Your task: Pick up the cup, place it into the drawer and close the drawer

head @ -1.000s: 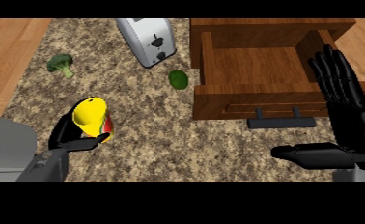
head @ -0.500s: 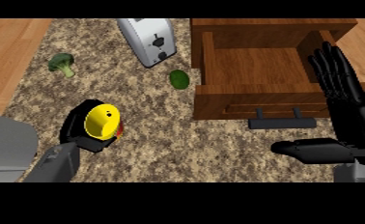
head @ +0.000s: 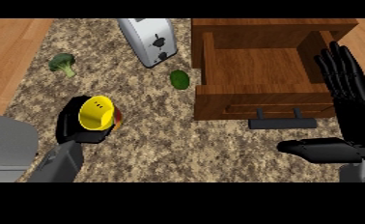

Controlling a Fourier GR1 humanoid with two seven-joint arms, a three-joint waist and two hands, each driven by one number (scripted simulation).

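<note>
Already your left robot hand point(head: 78, 126) is curled round the yellow, red-trimmed cup point(head: 98, 112), over the speckled counter point(head: 157, 136). It looks light, rigid, smooth; grip the wall. Right robot hand point(head: 342, 78) rests open beside the open wooden drawer point(head: 260, 100).

Speckled brown-and-tan granite counter point(head: 164, 136) is filling most of the frame, running from the top band to the bottom. Wood surface point(head: 18, 54) is showing as a warm orange strip along the upper left edge, grain running lengthwise; a sliver of the same wood is showing at the upper right corner. Grey block point(head: 16, 146) is sitting at the lower left edge, cut off by the frame. Light is falling evenly, without hard shadows.
</note>
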